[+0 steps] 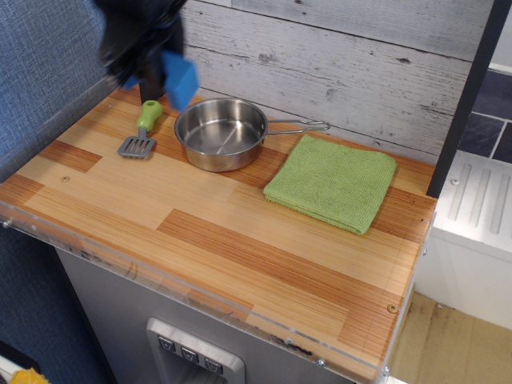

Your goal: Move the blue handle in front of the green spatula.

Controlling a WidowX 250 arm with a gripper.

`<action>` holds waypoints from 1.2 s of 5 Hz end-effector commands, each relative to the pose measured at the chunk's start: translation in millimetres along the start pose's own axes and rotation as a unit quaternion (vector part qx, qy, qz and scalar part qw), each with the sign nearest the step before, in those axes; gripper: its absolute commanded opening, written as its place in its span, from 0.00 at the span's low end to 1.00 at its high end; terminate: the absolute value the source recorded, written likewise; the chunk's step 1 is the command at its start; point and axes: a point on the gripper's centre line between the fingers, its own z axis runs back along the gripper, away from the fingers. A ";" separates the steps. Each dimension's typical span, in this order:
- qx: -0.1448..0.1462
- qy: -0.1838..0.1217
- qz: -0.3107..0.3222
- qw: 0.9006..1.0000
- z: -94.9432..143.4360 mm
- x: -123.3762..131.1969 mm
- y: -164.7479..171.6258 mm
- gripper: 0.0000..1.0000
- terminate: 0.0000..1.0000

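Note:
My gripper [152, 76] is a blurred black shape at the top left, shut on the blue handle [179, 79]. It holds the block in the air above the back left of the wooden counter, just over and slightly right of the green spatula [142, 128]. The spatula lies on the counter with its lime handle pointing to the back and its grey slotted head toward the front. The left part of the block is hidden behind the gripper.
A steel pan [220, 133] with a thin wire handle [300, 126] stands right of the spatula. A square green cloth [332, 181] lies to the right. A dark post [150, 84] stands at the back left. Bare wood [120, 192] lies in front of the spatula.

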 end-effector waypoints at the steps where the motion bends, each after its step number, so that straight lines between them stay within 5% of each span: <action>1: 0.024 -0.044 0.008 0.999 -25.6 31.5 20.6 0.00 0.00; 4: 0.073 -0.052 0.023 0.996 -82.5 52.5 37.0 0.00 0.00; 6: 0.081 -0.029 0.006 0.996 -103.9 49.6 38.6 0.00 0.00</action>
